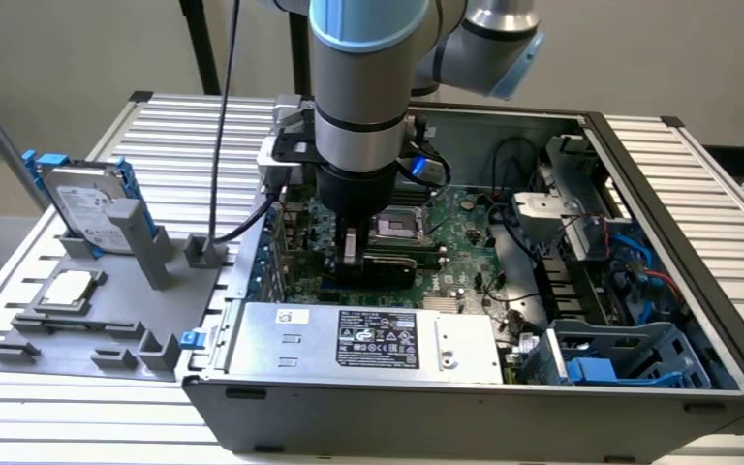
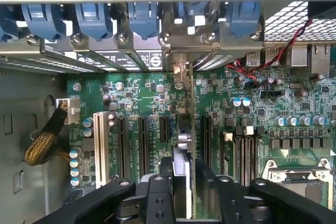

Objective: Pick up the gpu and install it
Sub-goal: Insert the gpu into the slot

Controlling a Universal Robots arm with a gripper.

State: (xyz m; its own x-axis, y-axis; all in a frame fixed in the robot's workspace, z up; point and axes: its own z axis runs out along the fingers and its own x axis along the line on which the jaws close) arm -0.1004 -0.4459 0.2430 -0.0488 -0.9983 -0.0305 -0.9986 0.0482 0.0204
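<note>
Wrist view: thin edge-on gpu [image 2: 184, 145]

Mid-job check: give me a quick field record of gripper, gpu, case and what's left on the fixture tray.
gripper: down inside the open computer case, over the motherboard
gpu: held edge-on between the fingers, standing along the expansion slots, bracket end toward the rear slot covers
seating: cannot tell
fixture tray: hard drive upright, CPU chip lying flat
power supply: at case front edge
</note>
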